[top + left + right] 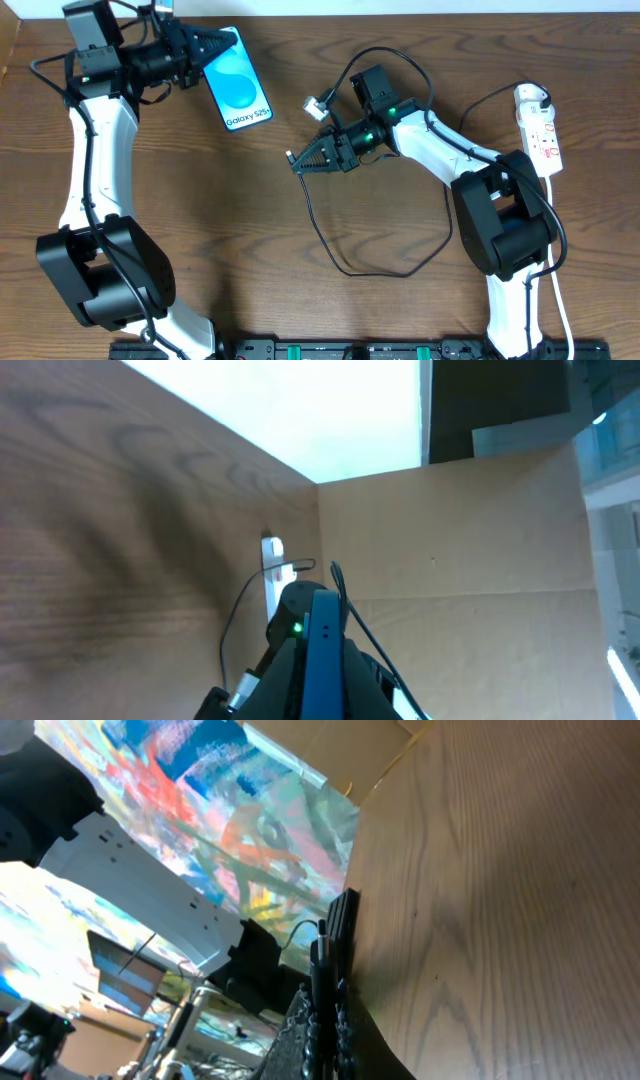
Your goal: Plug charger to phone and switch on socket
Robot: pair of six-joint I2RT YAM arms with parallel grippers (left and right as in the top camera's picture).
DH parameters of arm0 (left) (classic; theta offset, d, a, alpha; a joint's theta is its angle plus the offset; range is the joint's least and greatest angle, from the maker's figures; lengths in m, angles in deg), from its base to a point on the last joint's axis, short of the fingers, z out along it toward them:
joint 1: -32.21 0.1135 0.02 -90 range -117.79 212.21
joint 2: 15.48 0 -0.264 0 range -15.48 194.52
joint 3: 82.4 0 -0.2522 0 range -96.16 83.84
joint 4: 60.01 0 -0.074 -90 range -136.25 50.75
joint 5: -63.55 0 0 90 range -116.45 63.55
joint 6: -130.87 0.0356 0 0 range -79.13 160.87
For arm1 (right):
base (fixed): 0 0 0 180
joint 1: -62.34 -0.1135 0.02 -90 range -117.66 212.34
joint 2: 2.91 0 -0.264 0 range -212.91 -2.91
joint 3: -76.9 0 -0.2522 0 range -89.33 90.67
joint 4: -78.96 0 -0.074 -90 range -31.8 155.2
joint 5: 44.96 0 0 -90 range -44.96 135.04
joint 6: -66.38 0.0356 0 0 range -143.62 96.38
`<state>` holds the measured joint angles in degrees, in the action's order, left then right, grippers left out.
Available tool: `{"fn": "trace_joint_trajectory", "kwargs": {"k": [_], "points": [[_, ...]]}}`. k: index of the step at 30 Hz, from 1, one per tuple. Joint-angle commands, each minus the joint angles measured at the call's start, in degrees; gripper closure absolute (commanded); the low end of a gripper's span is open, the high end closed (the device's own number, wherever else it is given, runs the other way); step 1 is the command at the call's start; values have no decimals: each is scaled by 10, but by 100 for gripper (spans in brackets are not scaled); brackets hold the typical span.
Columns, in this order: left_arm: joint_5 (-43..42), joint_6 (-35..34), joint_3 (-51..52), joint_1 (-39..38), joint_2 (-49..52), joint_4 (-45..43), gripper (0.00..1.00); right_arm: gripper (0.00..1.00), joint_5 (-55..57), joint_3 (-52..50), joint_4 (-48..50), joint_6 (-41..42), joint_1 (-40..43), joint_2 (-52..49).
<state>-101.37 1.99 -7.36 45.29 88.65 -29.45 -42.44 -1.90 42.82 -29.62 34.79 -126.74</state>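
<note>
At left, left gripper (210,45) pinching slim glossy blue phone (240,90); at centre, right gripper (300,160) squeezing thin black charger (306,200).

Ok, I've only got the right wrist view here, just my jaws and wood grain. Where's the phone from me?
Observer: The phone is held up above the table, left of centre, screen facing up. The left gripper is shut on one end of it, and there is bare wood between it and your right gripper.
Operator: And what's trailing behind my jaws?
Observer: The charger. Its plug tip pokes out of your jaws toward the left, and the thin cable drops back in a wide loop across the middle of the table.
</note>
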Motion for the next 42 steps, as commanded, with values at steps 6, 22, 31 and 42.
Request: {"fn": "trace_joint_trajectory", "kwargs": {"k": [6,22,31,42], "points": [[-13,28,1,-10,-10,-5,93,99,-20,-1,117,139,-7,6],[25,75,1,-12,-10,-71,93,99,-20,-1,435,427,-30,7],[53,-6,1,-12,-10,-113,93,99,-20,-1,611,571,-32,7],[13,-157,1,-12,-10,-254,93,99,-20,-1,785,718,-37,7]]}}
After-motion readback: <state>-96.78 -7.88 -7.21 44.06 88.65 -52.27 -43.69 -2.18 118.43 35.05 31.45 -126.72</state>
